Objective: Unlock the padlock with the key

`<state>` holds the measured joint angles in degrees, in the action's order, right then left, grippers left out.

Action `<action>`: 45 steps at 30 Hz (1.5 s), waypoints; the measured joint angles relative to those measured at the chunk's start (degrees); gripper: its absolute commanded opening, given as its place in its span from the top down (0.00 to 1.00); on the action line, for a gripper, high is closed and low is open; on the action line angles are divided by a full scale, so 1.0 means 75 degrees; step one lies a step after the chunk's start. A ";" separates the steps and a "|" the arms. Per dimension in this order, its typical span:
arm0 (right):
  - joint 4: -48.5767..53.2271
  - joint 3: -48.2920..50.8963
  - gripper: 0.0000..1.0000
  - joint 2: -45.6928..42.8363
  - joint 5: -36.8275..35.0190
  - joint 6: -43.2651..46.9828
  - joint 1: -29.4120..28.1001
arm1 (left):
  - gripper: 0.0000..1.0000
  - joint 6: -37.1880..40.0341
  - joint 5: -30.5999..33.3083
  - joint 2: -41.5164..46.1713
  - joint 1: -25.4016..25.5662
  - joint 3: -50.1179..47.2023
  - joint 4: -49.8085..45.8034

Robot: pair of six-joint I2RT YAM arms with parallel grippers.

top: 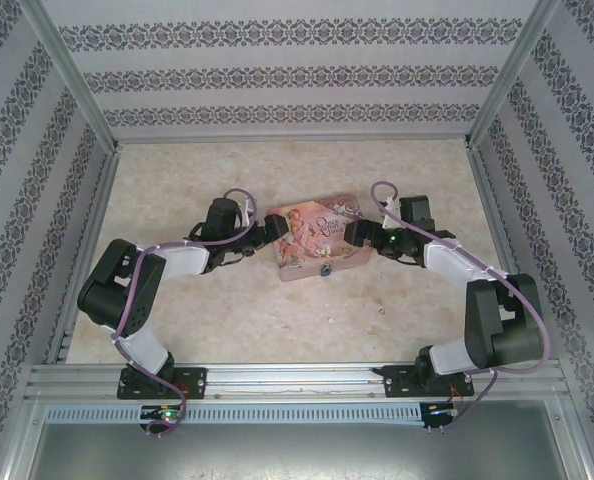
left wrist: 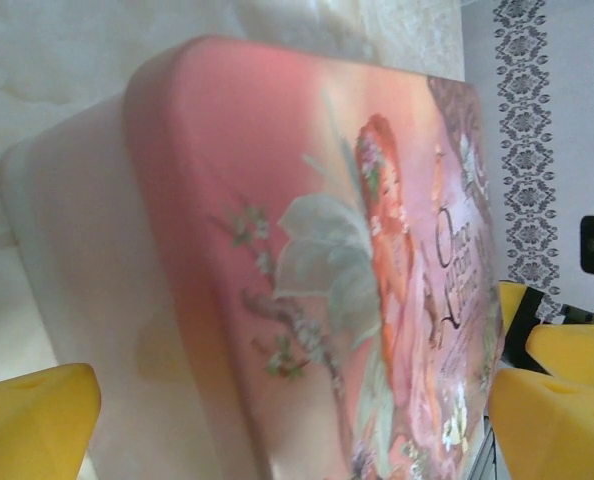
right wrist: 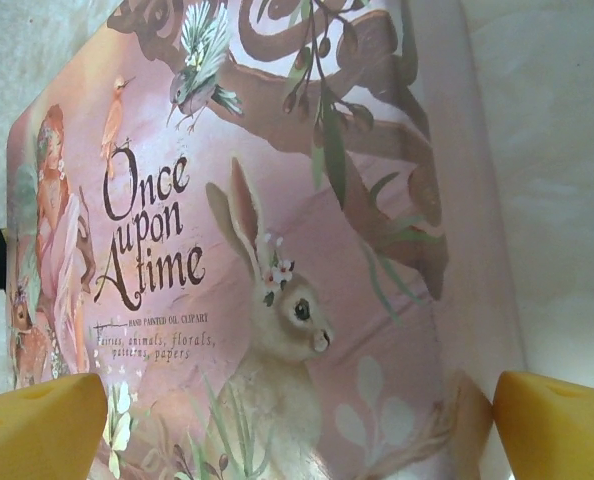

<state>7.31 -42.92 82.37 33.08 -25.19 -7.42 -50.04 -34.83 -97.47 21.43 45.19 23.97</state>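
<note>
Left claw [top: 264, 238] and right claw [top: 354, 233] gape wide, empty, flanking the pink illustrated tin box [top: 312, 243]. Small dark-blue padlock [top: 327, 270] sits at its near edge, apparently locked. Tiny pale silvery key [top: 380, 310] lies apart on the surface [top: 227, 320], ungrasped.

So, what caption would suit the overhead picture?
Left gripper and right gripper, both open, flank a pink tin, padlock on its near side.

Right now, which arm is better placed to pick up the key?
Probably the right: the key lies nearer the open right gripper, on its side of the tin; the left gripper is across the tin.
</note>
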 measured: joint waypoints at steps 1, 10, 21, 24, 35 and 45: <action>-0.0003 0.0000 0.02 0.0000 0.0044 0.0000 0.0003 | 0.00 0.0003 -0.0023 -0.0012 0.0000 0.0041 0.0003; 0.0020 0.0000 0.02 0.0000 0.0114 0.0003 -0.0152 | 0.00 0.0064 0.0090 -0.0119 -0.0009 0.0347 -0.0117; 0.0233 0.0058 0.02 -0.0172 0.0117 -0.0006 -0.0699 | 0.00 0.0460 0.0449 -0.0303 -0.0152 0.0781 -0.0568; 0.0388 0.0061 0.02 -0.0224 0.0122 -0.0009 -0.0965 | 0.00 0.0545 0.0487 -0.0306 -0.0242 0.0839 -0.0647; 0.0688 0.0175 0.01 -0.0367 0.0219 -0.0038 -0.1920 | 0.01 0.0787 0.0510 -0.0306 -0.0519 0.0866 -0.0755; 0.0653 0.0361 0.02 -0.0481 0.0259 -0.0213 -0.2532 | 0.00 0.0903 0.0522 -0.0306 -0.0612 0.0944 -0.0889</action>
<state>12.21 -40.21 78.76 35.03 -26.79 -26.41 -43.27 -30.92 -99.77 16.84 52.27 17.30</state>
